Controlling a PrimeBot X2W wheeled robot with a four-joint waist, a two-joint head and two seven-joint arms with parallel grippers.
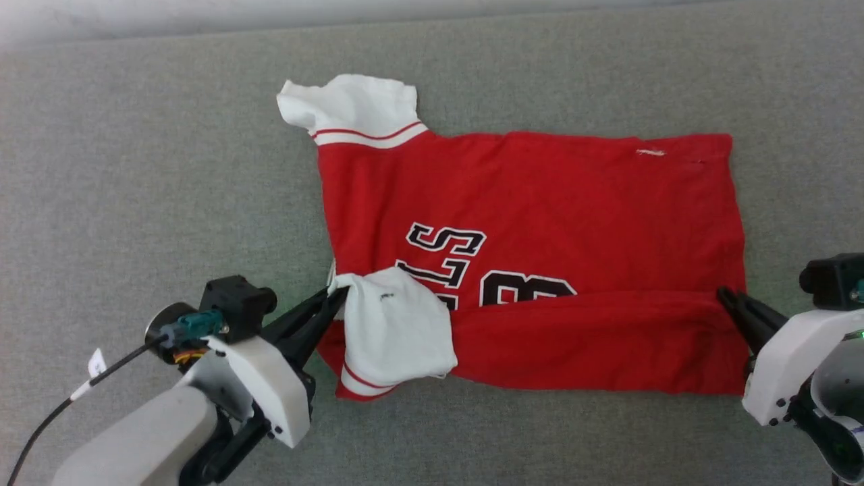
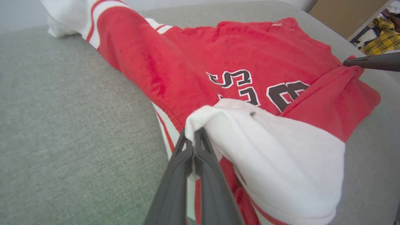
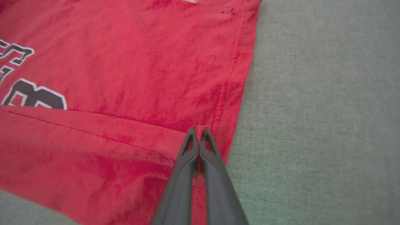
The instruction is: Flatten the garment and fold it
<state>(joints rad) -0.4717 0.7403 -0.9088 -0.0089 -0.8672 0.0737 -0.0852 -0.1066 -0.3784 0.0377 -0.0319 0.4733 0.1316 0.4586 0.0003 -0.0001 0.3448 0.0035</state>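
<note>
Red cloth takes up the middle of my head camera feed: the garment [image 1: 540, 202] lies on the grey fabric surface [image 1: 135, 169], sleeve end toward the robot's left and hem toward its right. Its near long edge is turned up over the body, making a red band [image 1: 594, 344] that hides the lower part of the number 3 [image 1: 526, 289]. The black letters [image 1: 442, 246] sit just to the left of that number, partly covered by the near white sleeve [image 1: 395, 324], which lies folded in over the red with its striped trim at the near edge. The far sleeve [image 1: 351, 108] sticks out flat on the surface on the far side.

I see the left gripper [image 1: 337, 293] at the left edge of the near sleeve. In the left wrist view, the left gripper [image 2: 194, 132] has its fingers pressed together, with a ridge of white cloth pinched between the tips and lifted slightly off the red beneath.

The right gripper [image 1: 723, 295] reaches in at the hem, where the band's folded edge ends. From the right wrist camera, the right gripper [image 3: 198, 129] is closed tight on a small tab of red cloth at that corner, just beside the bare grey surface. The left wrist view also catches those dark fingers [image 2: 368, 62] touching the far red corner
</note>
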